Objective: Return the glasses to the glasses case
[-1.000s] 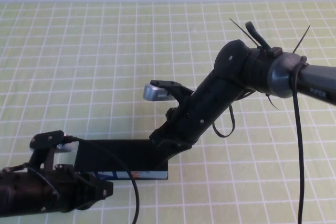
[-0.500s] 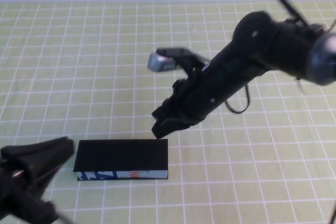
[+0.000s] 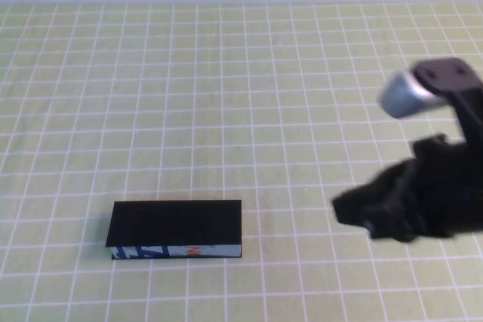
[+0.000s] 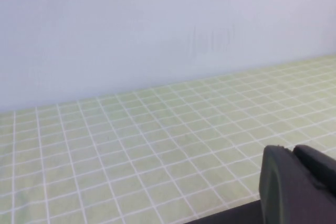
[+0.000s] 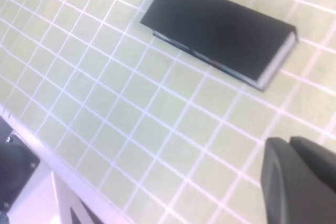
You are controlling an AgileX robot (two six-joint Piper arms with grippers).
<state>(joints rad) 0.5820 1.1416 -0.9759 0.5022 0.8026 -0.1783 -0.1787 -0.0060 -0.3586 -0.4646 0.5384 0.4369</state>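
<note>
Right gripper [image 3: 355, 213]: jaws fully closed on nothing, raised at the table's right, well apart from the case [image 3: 175, 229]. Left gripper [image 4: 296, 187]: jaws fully closed on nothing; it faces bare cloth [image 4: 131, 145] and wall. The case lies lid down near the front edge; glasses not visible, presumably inside. Judgement: task essentially done; retract clear without touching the case.

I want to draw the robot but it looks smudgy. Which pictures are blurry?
High view: the right tool and its arm are smeared, but the shut glasses case is crisp. Right wrist view: the case looks slightly soft. Left wrist view: the left tool is a dark, soft shape against an evenly lit cloth.
</note>
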